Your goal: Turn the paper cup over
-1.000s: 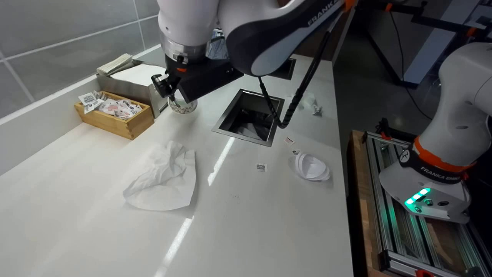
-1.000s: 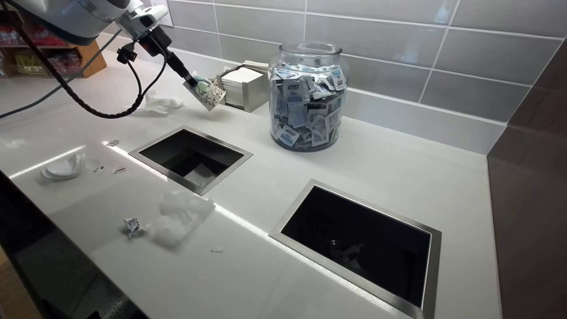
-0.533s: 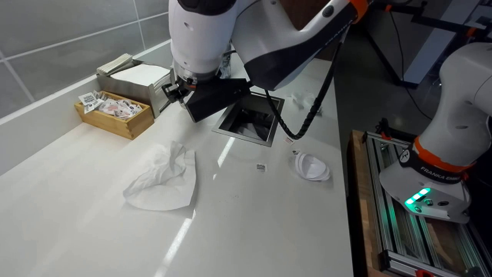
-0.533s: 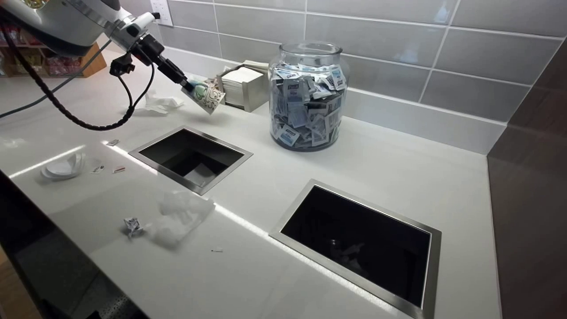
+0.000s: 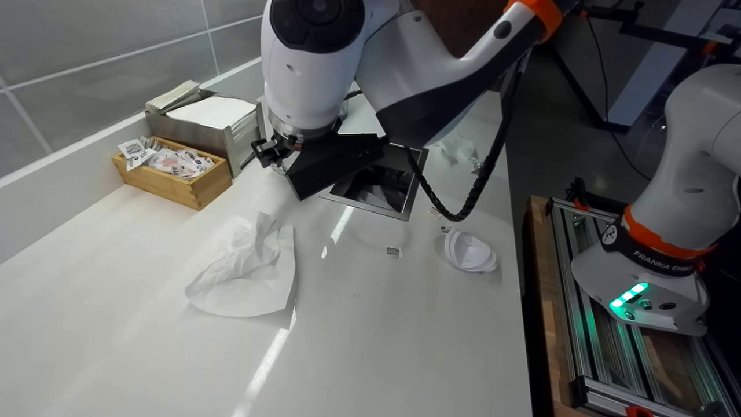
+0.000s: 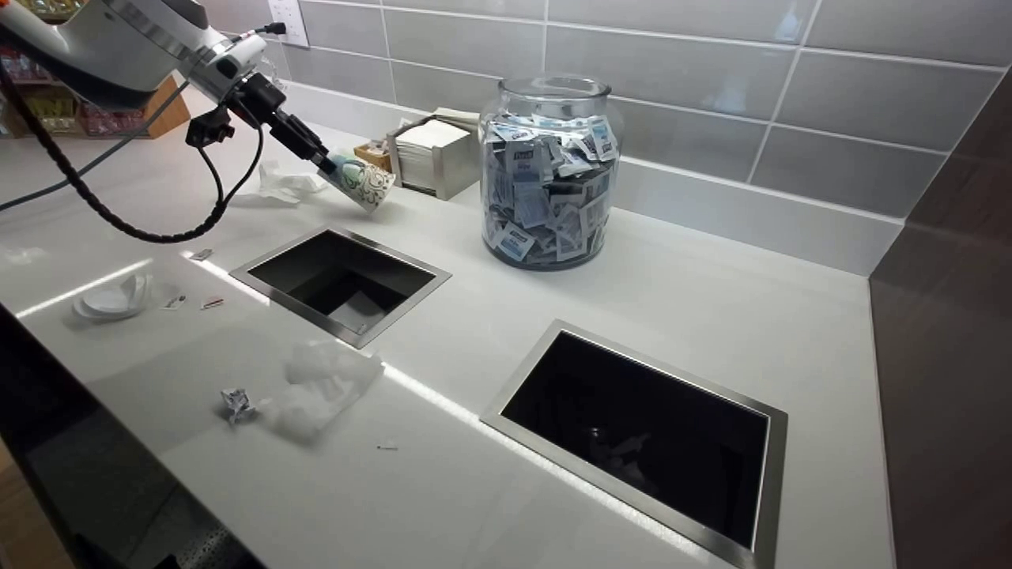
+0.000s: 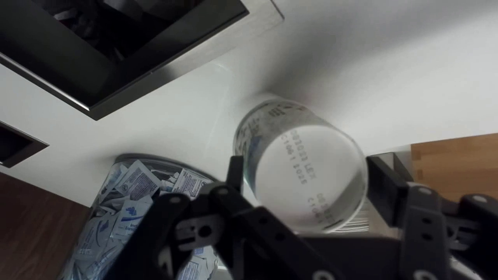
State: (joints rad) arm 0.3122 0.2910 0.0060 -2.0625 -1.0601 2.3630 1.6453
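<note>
The paper cup [image 6: 365,183], white with greenish-blue speckled print, is tilted over with its mouth pointing down and away from my fingers, its rim at or near the counter. My gripper [image 6: 327,164] slants down at its base end. In the wrist view the printed cup base [image 7: 299,171] faces me, lying between a left finger [image 7: 235,171] and a right finger [image 7: 389,188]. The right pad seems to meet the base's edge; the left one overlaps the cup's side. They still hold the cup. In an exterior view the gripper hides most of the cup.
A napkin holder [image 6: 432,155] and a wooden packet box [image 5: 197,191] stand by the wall. A glass jar [image 6: 549,178] is farther along. The metal-rimmed counter opening [image 5: 370,210] lies beside the arm. Crumpled tissue [image 5: 246,278] and white nested paper [image 5: 470,253] lie on the counter.
The arm has swung back from the jar end and lower in the last second. The cup has shifted slightly down with it, still tilted, and its base now sits nearer the fingertips.
</note>
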